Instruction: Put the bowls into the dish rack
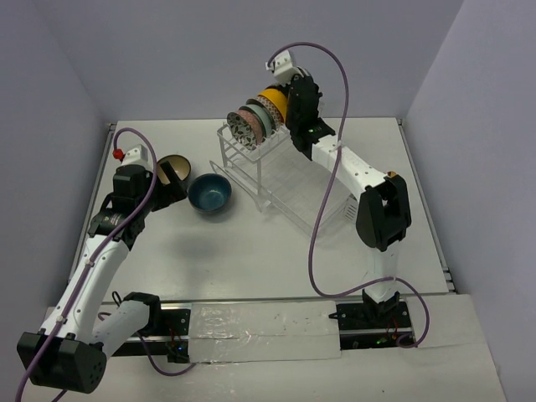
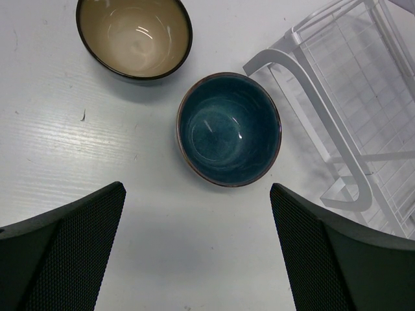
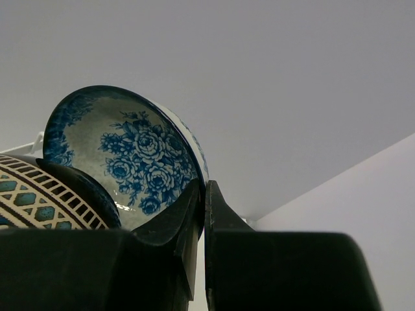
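The white dish rack (image 1: 289,180) stands at the table's middle back. Several bowls stand on edge in its upper shelf, among them a speckled one (image 1: 242,127) and a yellow patterned one (image 1: 273,107). My right gripper (image 3: 204,194) is shut on the rim of a blue-flowered bowl (image 3: 130,152), right beside the yellow patterned bowl (image 3: 39,194). A dark blue bowl (image 2: 229,128) and a brown bowl with cream inside (image 2: 134,37) sit upright on the table left of the rack. My left gripper (image 2: 198,249) is open and empty, just short of the dark blue bowl (image 1: 209,193).
The rack's white corner post and lower tray (image 2: 337,136) lie close to the right of the dark blue bowl. Grey walls enclose the table on three sides. Purple cables loop over both arms.
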{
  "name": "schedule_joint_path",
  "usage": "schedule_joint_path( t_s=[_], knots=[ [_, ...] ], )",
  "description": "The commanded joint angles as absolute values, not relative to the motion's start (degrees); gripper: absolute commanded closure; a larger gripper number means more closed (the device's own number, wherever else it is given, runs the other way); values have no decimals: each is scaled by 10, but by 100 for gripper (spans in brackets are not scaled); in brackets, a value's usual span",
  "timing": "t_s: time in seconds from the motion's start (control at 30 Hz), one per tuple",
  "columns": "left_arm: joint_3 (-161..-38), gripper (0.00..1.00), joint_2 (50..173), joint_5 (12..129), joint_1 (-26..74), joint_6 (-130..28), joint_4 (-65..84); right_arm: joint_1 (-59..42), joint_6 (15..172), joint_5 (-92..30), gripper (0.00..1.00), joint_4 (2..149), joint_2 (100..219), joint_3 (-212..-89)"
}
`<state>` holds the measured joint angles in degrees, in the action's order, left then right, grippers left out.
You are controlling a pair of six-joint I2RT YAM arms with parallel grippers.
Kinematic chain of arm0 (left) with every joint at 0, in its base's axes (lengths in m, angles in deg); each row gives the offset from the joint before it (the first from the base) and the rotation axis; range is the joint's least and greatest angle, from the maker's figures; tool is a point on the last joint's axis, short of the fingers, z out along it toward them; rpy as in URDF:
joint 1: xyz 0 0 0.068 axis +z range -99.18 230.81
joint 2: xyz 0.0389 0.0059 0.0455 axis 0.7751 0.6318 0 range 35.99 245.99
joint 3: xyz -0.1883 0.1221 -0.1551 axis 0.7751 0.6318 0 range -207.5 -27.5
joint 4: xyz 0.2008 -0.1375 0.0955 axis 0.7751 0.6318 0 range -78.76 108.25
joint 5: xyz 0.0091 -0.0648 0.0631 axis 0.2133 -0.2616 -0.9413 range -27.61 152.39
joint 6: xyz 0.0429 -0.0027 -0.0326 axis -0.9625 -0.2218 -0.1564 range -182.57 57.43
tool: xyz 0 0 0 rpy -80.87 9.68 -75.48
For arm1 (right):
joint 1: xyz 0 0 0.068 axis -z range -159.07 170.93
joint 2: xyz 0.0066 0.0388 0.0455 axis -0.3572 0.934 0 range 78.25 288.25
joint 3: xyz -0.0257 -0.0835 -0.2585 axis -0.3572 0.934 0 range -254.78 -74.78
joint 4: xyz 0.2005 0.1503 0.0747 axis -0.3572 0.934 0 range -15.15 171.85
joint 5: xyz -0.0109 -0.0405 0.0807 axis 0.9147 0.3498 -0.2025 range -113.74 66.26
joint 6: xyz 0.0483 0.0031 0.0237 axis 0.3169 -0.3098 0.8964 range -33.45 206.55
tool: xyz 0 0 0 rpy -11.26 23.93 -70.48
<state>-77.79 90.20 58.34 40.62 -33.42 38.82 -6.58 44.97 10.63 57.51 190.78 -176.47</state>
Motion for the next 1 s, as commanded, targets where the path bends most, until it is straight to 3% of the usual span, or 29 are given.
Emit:
schedule_joint_path(
  t_s=[0.0, 0.4, 0.97],
  knots=[
    [-776, 1, 897, 596, 411, -344, 369, -64, 449, 119, 100, 536, 1865, -1762],
    [-774, 1, 893, 598, 415, -344, 369, -75, 449, 113, 100, 552, 1845, -1744],
    [-773, 1, 886, 598, 417, -344, 368, -79, 492, 70, 77, 594, 1820, -1730]
  ],
)
